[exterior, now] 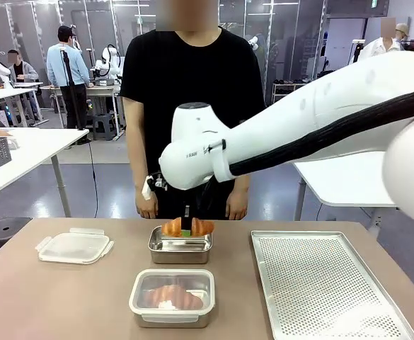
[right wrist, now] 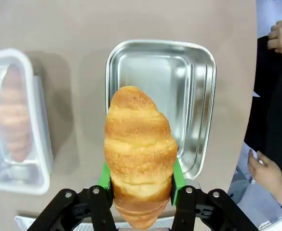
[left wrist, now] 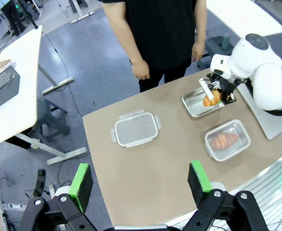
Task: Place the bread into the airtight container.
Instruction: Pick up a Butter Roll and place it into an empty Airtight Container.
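Your right claw (right wrist: 140, 190) is clamping the croissant (right wrist: 140, 156) crosswise, hanging it just above the open steel container (right wrist: 198, 106) for a straight drop. Beside it, a lidded container (right wrist: 34, 144) is blurring a second croissant. Your left claw (left wrist: 140, 185) is idling open, well apart.

On the desk (exterior: 65, 297), an open steel container (exterior: 180, 248) sits at the middle toward the person, with a lidded container (exterior: 172, 297) nearer the robot holding a bread (exterior: 175, 296). A loose lid (exterior: 74, 247) lies to the left, a perforated tray (exterior: 327, 287) to the right.
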